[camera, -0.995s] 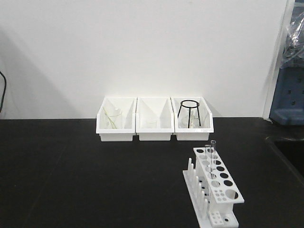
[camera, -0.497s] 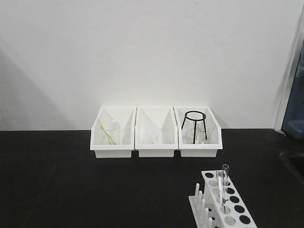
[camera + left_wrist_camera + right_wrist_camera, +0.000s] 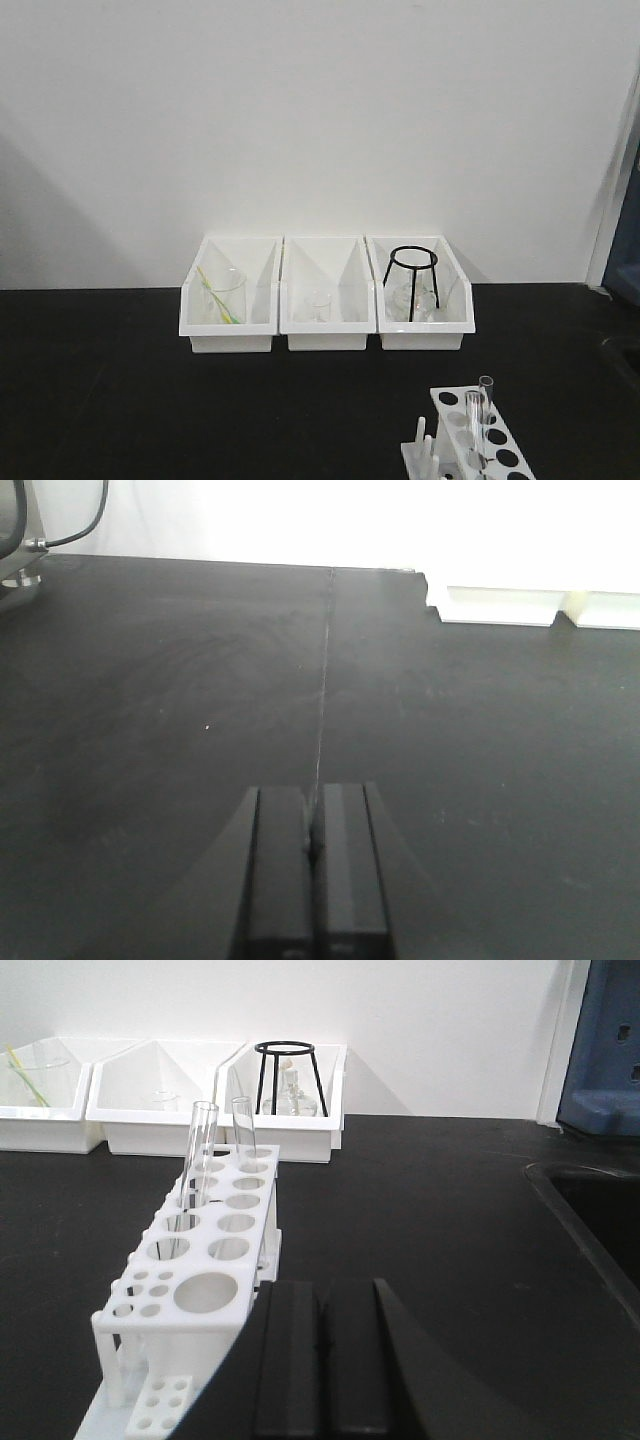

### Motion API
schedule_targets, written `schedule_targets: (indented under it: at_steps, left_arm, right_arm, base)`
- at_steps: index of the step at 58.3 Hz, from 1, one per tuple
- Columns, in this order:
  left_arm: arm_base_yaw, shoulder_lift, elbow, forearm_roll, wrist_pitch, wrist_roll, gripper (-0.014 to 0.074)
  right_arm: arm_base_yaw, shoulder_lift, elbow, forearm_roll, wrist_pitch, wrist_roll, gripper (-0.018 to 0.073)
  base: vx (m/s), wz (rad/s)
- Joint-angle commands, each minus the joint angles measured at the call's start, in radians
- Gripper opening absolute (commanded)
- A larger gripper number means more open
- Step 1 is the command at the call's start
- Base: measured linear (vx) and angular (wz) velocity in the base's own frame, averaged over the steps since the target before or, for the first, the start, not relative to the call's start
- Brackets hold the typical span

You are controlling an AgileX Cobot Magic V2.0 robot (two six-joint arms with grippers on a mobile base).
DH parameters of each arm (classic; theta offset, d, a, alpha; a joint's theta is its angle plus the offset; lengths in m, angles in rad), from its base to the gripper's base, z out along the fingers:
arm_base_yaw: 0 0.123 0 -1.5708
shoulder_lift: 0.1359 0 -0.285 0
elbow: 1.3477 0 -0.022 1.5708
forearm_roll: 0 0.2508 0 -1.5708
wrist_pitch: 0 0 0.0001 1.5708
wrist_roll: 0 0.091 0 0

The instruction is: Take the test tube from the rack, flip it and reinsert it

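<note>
1. My left gripper [image 3: 313, 845]: jaws closed, dark pads pressed flat together with nothing between them. It hangs over bare black table [image 3: 180, 700]. A corner of the white bins shows at the far right of its wrist view.

2. My right gripper [image 3: 322, 1350]: jaws likewise closed and holding nothing. It sits just behind the near end of the rack, a little to its right.

3. Rack [image 3: 205, 1295]: white plastic, standing on the table, its length running away from my right wrist. The top has two rows of round holes, with one large hole and a cluster of small ones at the near end. In the front view only its far end shows at the bottom edge, with upright pegs [image 3: 421, 445] along its left side.

4. Test tube [image 3: 203, 1145] [image 3: 473, 415]: clear glass, upright, open rim up, seated in the left row toward the far end. Neither gripper touches it.

5. Second tube [image 3: 243, 1135] [image 3: 486, 395]: alike and upright, in the right row slightly farther back, beside the first but apart from it.

6. Three white bins [image 3: 325, 340]: side by side against the wall.
   - Left: a beaker [image 3: 225, 295] with a yellow-green rod.
   - Middle: a small glass vessel [image 3: 318, 305].
   - Right: a black wire tripod [image 3: 412, 285] over some glassware.

7. Blue cabinet [image 3: 610, 1040], at the right edge beyond the table.

8. Sunken basin [image 3: 595, 1225], set into the table on my right.
</note>
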Motion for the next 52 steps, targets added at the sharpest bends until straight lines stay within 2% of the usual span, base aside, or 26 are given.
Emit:
schedule_targets:
  at_steps: [1, 16, 21, 32, 35, 44, 52]
  left_arm:
    - [-0.007, -0.011, 0.000, -0.004, -0.087, 0.000, -0.0006]
    - [-0.007, -0.011, 0.000, -0.004, -0.087, 0.000, -0.0006]
    - [-0.007, -0.011, 0.000, -0.004, -0.087, 0.000, -0.0006]
    - [-0.007, -0.011, 0.000, -0.004, -0.087, 0.000, -0.0006]
    - [-0.007, -0.011, 0.000, -0.004, -0.087, 0.000, -0.0006]
    - [-0.007, -0.011, 0.000, -0.004, -0.087, 0.000, -0.0006]
    - [-0.007, -0.011, 0.000, -0.004, -0.087, 0.000, -0.0006]
  right_arm:
    - [-0.006, -0.007, 0.001, -0.005, -0.087, -0.006, -0.0008]
    - [-0.006, -0.007, 0.001, -0.005, -0.097, -0.006, -0.0008]
    - [-0.006, -0.007, 0.001, -0.003, -0.138, -0.006, -0.0008]
    - [-0.005, -0.003, -0.024, 0.059, -0.457, 0.083, -0.0008]
    - [-0.005, 0.015, -0.072, 0.046, -0.441, 0.084, -0.0008]
    - [-0.005, 0.158, -0.241, -0.058, -0.251, 0.082, -0.0008]
    - [-0.005, 0.318, -0.350, -0.069, -0.254, 0.082, -0.0008]
  base:
    - [0.07, -0.02]
    - [0.04, -0.01]
    - [0.01, -0.01]
    - [0.00, 0.00]
    - [0.00, 0.00]
    - [0.00, 0.00]
    - [0.00, 0.00]
